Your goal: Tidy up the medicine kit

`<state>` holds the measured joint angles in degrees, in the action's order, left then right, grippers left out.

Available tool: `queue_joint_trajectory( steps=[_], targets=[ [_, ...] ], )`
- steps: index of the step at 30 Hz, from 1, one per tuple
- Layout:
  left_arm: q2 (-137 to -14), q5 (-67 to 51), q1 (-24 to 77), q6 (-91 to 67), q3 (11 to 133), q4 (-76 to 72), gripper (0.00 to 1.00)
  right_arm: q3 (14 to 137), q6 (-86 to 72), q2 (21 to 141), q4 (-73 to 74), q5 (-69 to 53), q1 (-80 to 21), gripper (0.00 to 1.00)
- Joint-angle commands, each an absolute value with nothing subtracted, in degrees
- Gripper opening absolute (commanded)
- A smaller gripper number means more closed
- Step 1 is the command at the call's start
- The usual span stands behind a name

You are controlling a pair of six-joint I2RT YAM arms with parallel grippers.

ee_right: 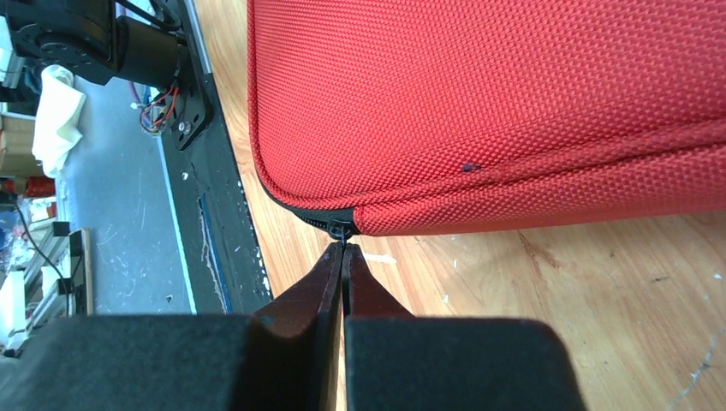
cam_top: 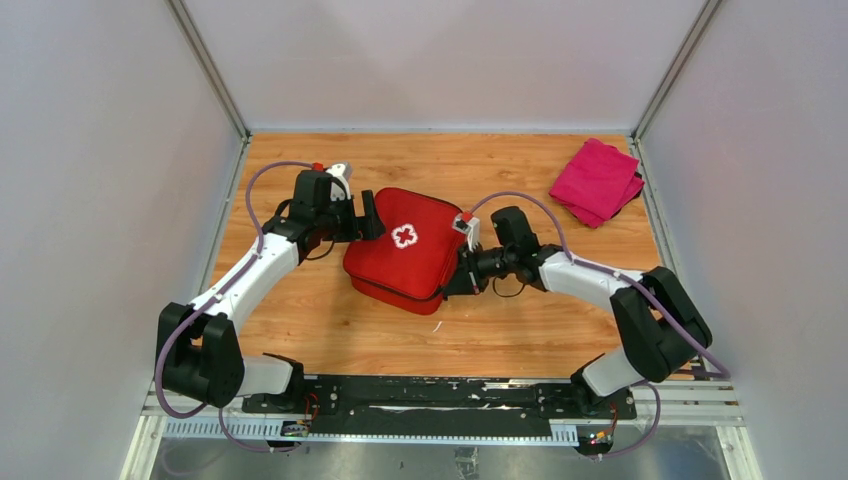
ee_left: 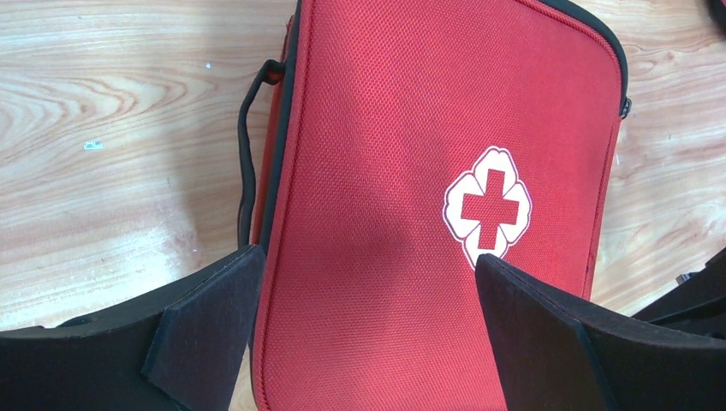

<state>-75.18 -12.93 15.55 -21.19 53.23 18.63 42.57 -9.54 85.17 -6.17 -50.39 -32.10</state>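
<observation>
the medicine kit (cam_top: 405, 250) lies lid up near the middle of the worktop (cam_top: 520, 335), white cross up. our right gripper (ee_right: 342, 253) is pinched closed on the zip pull (ee_right: 341, 229) at the kit's near right corner, we judge so as to run the zip round. our left gripper (ee_left: 368, 265) stands wide open over the lid's far left side, holding nothing, placed to steady the case against that tug. bare wood runs along the near edge. the magenta cloth (cam_top: 597, 182) sits well apart, in the far right corner.
</observation>
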Motion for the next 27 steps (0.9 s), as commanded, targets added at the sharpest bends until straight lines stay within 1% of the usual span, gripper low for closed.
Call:
queue_joint_trajectory(
  steps=[1,8,14,17,22,27],
  targets=[
    [-75.36,-13.96,15.47,-20.53,52.92,19.09,0.99,43.62,-6.99,81.94,-3.73,-45.46,-31.48,0.00],
    [-75.09,-14.27,15.47,-20.90,52.40,18.73,0.99,43.57,-3.28,78.23,-0.35,-37.19,-32.83,0.00],
    [-75.04,-14.29,15.47,-21.01,52.03,18.63,0.99,43.70,3.76,77.59,1.82,-27.84,-38.00,0.02],
    [-74.94,-14.41,15.47,-21.07,51.94,18.63,0.99,40.91,4.95,76.56,-2.79,-23.99,-40.45,0.05],
    [-74.91,-14.50,15.47,-21.09,51.86,18.64,0.98,36.09,2.90,74.98,-11.25,-22.69,-40.84,0.08],
    [-75.11,-14.51,15.47,-21.26,51.68,18.51,0.98,34.56,2.23,75.00,-14.10,-21.89,-40.80,0.07]
  ],
)
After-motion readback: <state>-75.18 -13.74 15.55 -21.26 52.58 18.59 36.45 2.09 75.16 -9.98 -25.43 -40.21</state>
